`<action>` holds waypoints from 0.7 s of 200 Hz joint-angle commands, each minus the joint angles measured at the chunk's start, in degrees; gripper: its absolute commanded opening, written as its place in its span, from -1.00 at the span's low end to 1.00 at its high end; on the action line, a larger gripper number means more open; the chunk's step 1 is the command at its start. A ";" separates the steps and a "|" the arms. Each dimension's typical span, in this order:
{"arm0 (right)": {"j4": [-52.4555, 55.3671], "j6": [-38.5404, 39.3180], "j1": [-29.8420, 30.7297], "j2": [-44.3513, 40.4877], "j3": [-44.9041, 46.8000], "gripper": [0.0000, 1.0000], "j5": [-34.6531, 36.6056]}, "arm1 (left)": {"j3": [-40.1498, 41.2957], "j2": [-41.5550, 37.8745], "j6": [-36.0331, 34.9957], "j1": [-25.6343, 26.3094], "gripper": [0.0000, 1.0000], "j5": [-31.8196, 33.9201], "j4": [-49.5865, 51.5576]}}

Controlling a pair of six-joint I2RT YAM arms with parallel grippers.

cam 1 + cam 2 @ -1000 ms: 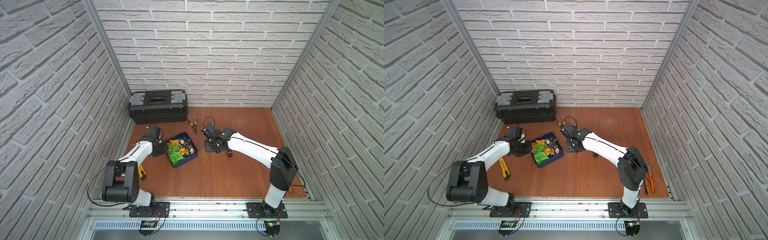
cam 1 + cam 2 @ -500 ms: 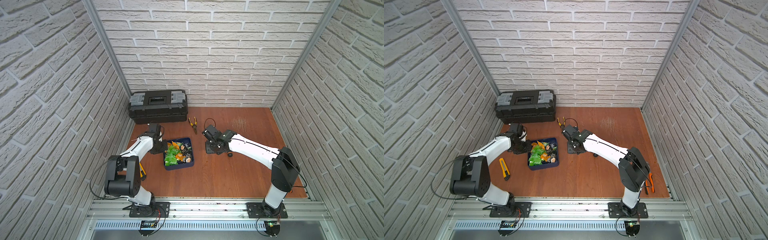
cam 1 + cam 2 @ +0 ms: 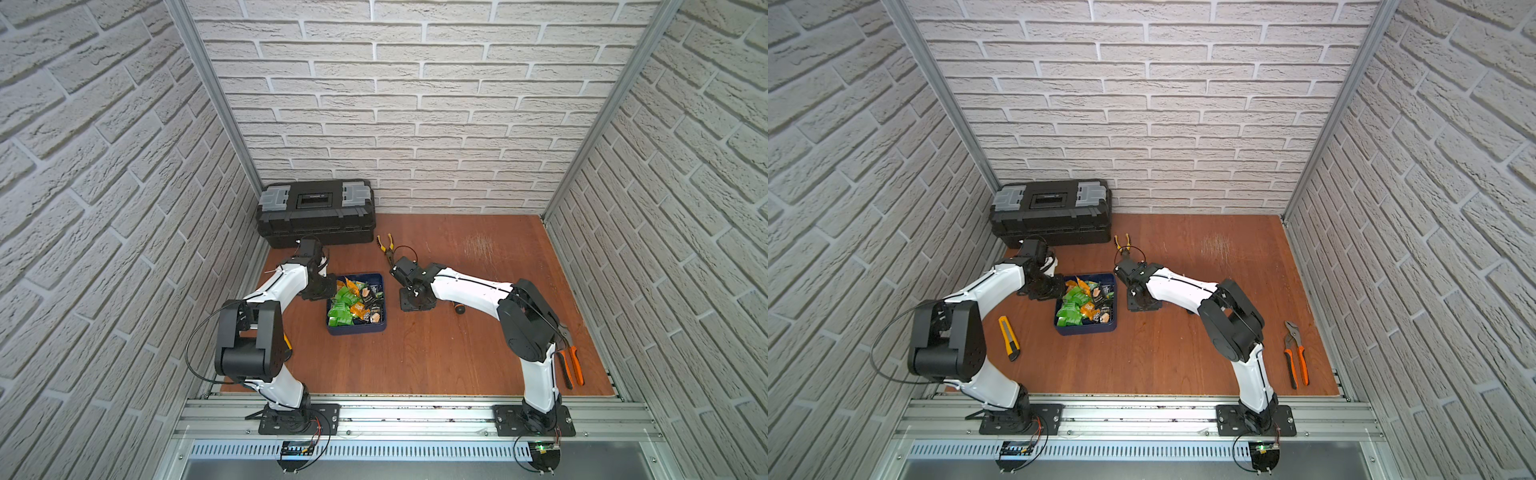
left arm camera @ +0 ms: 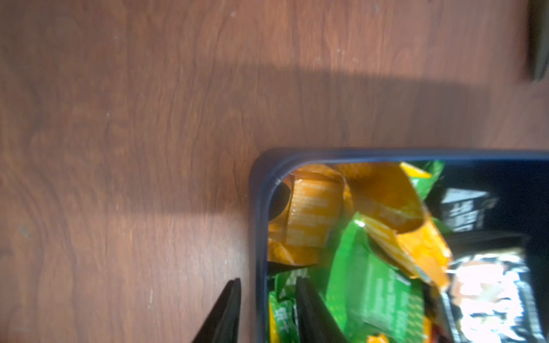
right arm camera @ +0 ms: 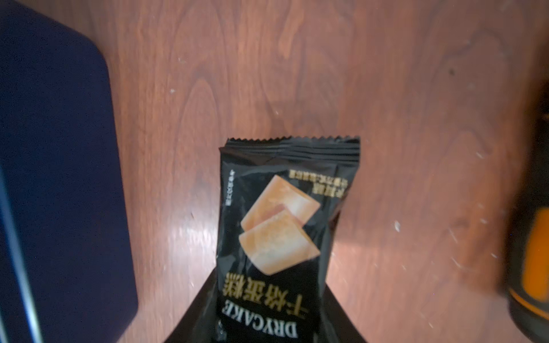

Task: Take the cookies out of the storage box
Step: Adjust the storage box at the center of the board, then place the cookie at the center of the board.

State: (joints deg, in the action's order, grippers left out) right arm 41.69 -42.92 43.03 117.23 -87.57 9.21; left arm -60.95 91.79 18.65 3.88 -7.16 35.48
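Storage box (image 3: 356, 330) squarer on wood floor (image 3: 436, 353); left hand (image 4: 267, 282) spread, right hand (image 5: 267, 297) pinching cookie (image 5: 279, 222)

The black cookie packet (image 5: 285, 237) says "DRYCAKE" in pale letters, with the gold Chinese signs "干烙蛋糕" next to it. Its small print is too blurry to read.

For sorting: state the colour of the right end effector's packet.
Black packet with gold print; right wrist view.
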 commanded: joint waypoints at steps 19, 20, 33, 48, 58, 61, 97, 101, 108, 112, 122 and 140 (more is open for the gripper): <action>-1.09 -1.07 0.27 3.17 -4.12 -0.36 0.12 | -1.28 -9.05 5.33 0.59 -0.04 0.34 0.75; -1.09 -1.09 0.29 3.26 -4.20 -0.36 0.11 | -1.23 -9.24 5.47 0.64 -0.04 0.32 0.78; -1.03 -1.32 0.31 4.47 -5.09 -0.34 -0.40 | -0.96 -11.43 8.19 1.32 -0.03 0.37 1.47; -1.21 -1.56 0.48 5.33 -5.69 -0.24 -0.55 | -0.09 -13.58 11.56 3.42 -0.01 1.09 2.09; -1.42 -1.56 0.68 5.55 -5.81 -0.11 -0.35 | 0.44 -14.76 13.71 5.40 0.03 1.95 2.54; -1.44 -1.63 0.67 5.55 -5.83 -0.08 -0.22 | 0.62 -15.07 14.36 5.92 0.03 2.34 2.71; -1.78 -0.35 1.09 3.88 -5.32 0.30 0.75 | 2.23 -16.89 23.26 11.93 0.04 5.66 3.14; -1.83 -0.28 1.10 3.41 -5.11 0.33 0.92 | 2.28 -16.90 24.05 12.49 0.05 6.10 3.07; -1.73 -0.01 1.10 2.75 -4.97 0.38 1.30 | 2.32 -16.91 25.18 13.34 0.07 6.57 2.72; -1.67 0.10 1.10 2.26 -4.85 0.39 1.52 | 2.28 -16.86 25.73 13.71 0.08 6.75 2.61; -1.23 0.67 1.14 0.75 -4.66 0.40 2.09 | 1.92 -16.42 26.92 14.38 0.11 7.43 2.78; -1.16 1.82 1.10 -2.29 -4.09 0.39 2.08 | 1.27 -15.52 28.59 14.55 0.11 8.44 3.07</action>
State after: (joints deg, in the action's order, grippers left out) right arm 40.95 -42.74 43.79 121.84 -92.16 9.63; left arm -59.44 75.70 42.28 18.02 -1.85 37.98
